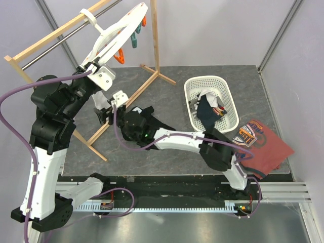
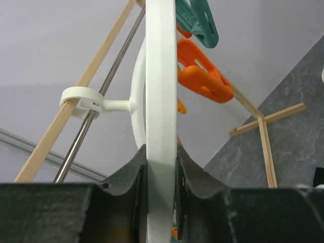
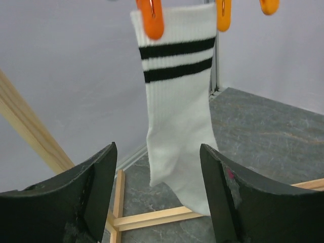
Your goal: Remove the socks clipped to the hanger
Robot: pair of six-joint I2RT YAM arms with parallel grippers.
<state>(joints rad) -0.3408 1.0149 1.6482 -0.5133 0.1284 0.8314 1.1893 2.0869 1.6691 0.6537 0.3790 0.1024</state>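
Left gripper [image 2: 161,174]: jaws closed on the white rim of the hanger [image 2: 161,76], apparently steadying it. Right gripper [image 3: 157,149]: jaws open wide, the sock [image 3: 177,116] hanging just beyond them, untouched. The sock is white with two black stripes, clipped at the cuff by an orange peg [image 3: 151,17], over the far left corner of the table [image 1: 172,101]. Judged light, soft and limp, and likely to stretch before the peg lets go, so grip mid-leg below the stripes and pull straight down. Only the right wrist view shows the peg's bite, and both the left wrist view and the top view show the rim grip. Only the top view shows the basket [image 1: 194,85] near the right edge, with clothing inside.
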